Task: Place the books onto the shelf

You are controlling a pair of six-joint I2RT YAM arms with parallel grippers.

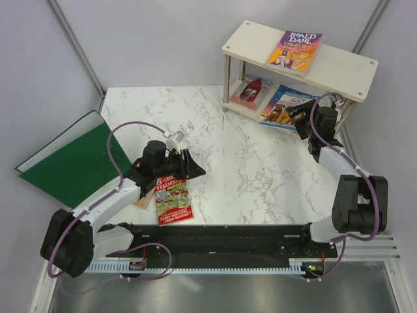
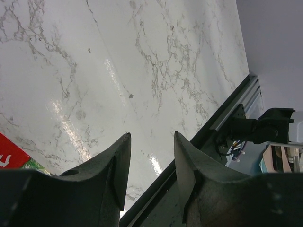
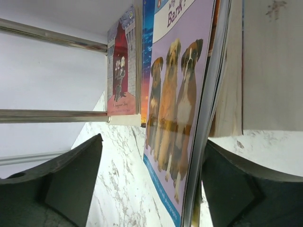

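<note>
A white marbled worktop (image 1: 260, 169) carries a cream two-tier, silver-legged shelf (image 1: 355, 68). The right end effector (image 3: 151, 142) gapes, released, around the brown dogs paperback (image 3: 175, 118), which overhangs the shelf's lower board; a finger snagging it on withdrawal could drag it off. Well away from the shelf, the left end effector (image 2: 151, 142) hangs parted and empty by the red-green Treehouse paperback (image 1: 173, 202).

A: Any legible print?
B: Top board of the shelf (image 1: 352, 68), the purple-yellow book (image 1: 294, 51) — "ROALD DAHL" in large letters, "CHARLIE" under it, the rest too small.
A: On the table (image 1: 260, 169)?
B: The red-green book (image 1: 173, 201) reads "TREEHOUSE"; the foot of its cover reads "ANDY GRIFFITHS" and "TERRY DENTON".
A: Right wrist view?
B: The dogs-cover book (image 3: 177, 109) — "Bark", title cut by the frame edge. The red-figure book (image 3: 120, 71) has a caption, too fine to read.
</note>
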